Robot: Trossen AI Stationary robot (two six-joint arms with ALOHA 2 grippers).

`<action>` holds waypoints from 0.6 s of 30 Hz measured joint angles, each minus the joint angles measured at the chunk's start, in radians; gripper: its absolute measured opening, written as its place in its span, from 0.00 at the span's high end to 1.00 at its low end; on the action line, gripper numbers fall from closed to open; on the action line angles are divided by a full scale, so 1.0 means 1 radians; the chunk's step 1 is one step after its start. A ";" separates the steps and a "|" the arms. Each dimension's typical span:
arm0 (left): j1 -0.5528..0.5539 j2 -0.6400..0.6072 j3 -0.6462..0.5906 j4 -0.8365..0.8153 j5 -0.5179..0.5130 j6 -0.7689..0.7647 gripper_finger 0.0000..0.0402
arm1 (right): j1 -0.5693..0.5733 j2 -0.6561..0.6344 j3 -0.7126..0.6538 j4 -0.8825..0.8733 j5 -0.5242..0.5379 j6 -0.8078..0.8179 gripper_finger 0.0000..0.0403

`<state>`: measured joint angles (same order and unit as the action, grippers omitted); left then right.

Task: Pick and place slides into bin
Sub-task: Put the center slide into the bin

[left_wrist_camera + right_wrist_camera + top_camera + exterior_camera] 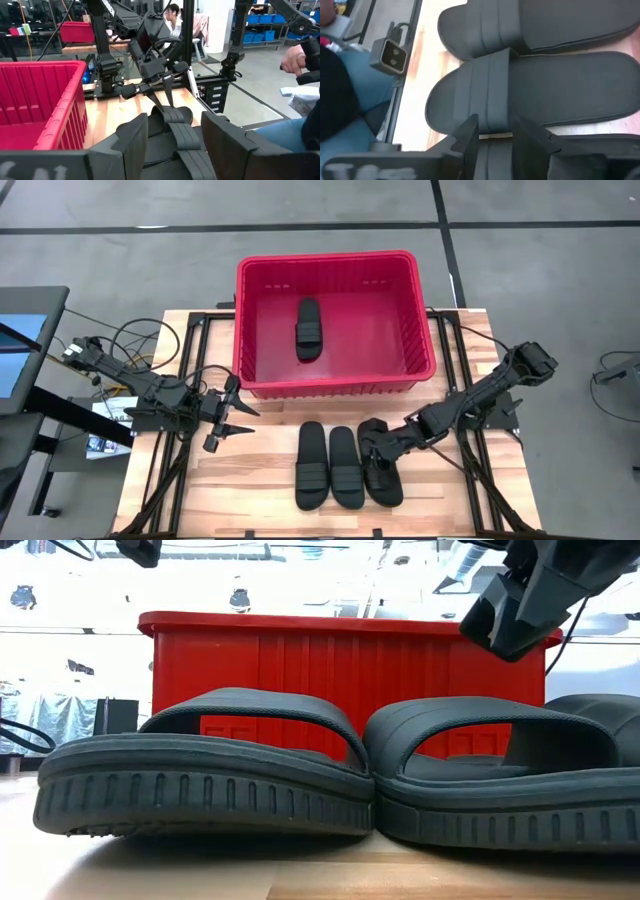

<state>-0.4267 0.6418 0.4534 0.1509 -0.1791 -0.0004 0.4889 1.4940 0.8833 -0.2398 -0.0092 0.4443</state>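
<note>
Three black slides (pixel 343 467) lie side by side on the wooden tabletop (pixel 240 490), in front of the red bin (pixel 334 320), each lengthwise toward the bin. Neighbours touching or nearly so. A fourth slide (pixel 308 329) lies flat on the bin floor, roughly central, also lengthwise.

Right hand (pixel 378 448) is low over the rightmost slide (pixel 383 478) of the row, at its strap end, away from the bin. Right wrist view: its two dark fingers (pixel 470 134) stand apart with a gap between them, just at the slide's edge; cannot tell if they touch it. Nothing clamped.

Left hand (pixel 229 410) sits over the tabletop beside the bin's front left corner, well apart from the row of slides, fingers spread, holding nothing.

Low view: two slides (pixel 330 775) fill the foreground, sides touching, bin wall (pixel 340 670) behind them.

Left wrist view: a person (pixel 300 100) at the tabletop's edge, one hand (pixel 293 61) raised; another person (pixel 175 20) farther back in the room.
</note>
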 joint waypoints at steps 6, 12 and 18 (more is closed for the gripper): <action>0.000 0.000 0.000 0.000 0.000 0.000 0.56 | -0.008 0.000 -0.001 0.001 -0.004 -0.010 0.72; 0.000 0.000 0.000 -0.001 0.000 0.001 0.56 | -0.031 0.000 -0.011 0.000 0.006 -0.024 0.72; 0.000 0.000 0.000 -0.001 0.000 0.001 0.56 | -0.041 0.011 -0.012 0.007 0.006 -0.026 0.72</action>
<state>-0.4267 0.6418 0.4534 0.1497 -0.1791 0.0002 0.4477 1.5050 0.8715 -0.2328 -0.0029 0.4183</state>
